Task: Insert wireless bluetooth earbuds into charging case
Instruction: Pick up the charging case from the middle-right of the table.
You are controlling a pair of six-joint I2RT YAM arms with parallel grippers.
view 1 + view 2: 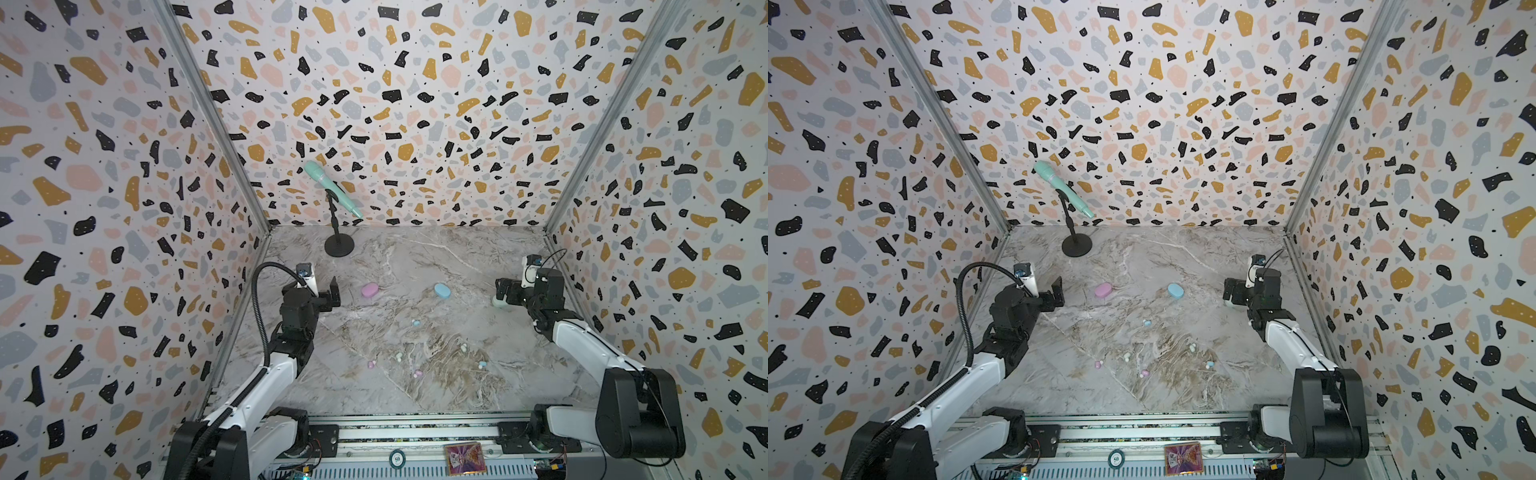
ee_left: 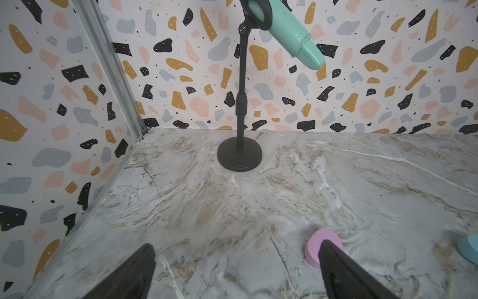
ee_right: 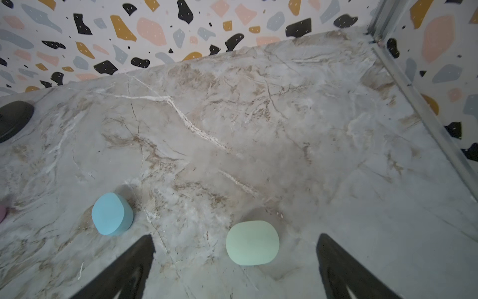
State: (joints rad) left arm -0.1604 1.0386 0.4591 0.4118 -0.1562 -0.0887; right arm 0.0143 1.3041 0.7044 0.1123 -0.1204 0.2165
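— Where are the earbuds (image 1: 415,322)?
— All six lie loose on the table (image 1: 457,257), scattered on the robot's side of the blue case (image 1: 442,290), the nearest one close to it. They are too tiny to tell which way any faces.
— The left claw (image 2: 238,244)?
— Its fingers are apart with nothing between them. One finger covers part of the pink case (image 2: 318,240), which sits left of the blue case. The blue case itself is cut off at that wrist view's edge.
— The right claw (image 3: 234,236)?
— Spread wide too. The mint case (image 3: 252,242), right of the blue case, shows in the gap, clear of both fingers. In both top views that claw hides most of it.
— Anything else?
— A mic stand (image 1: 338,245) beyond the blue case, its top cropped in the left wrist view.
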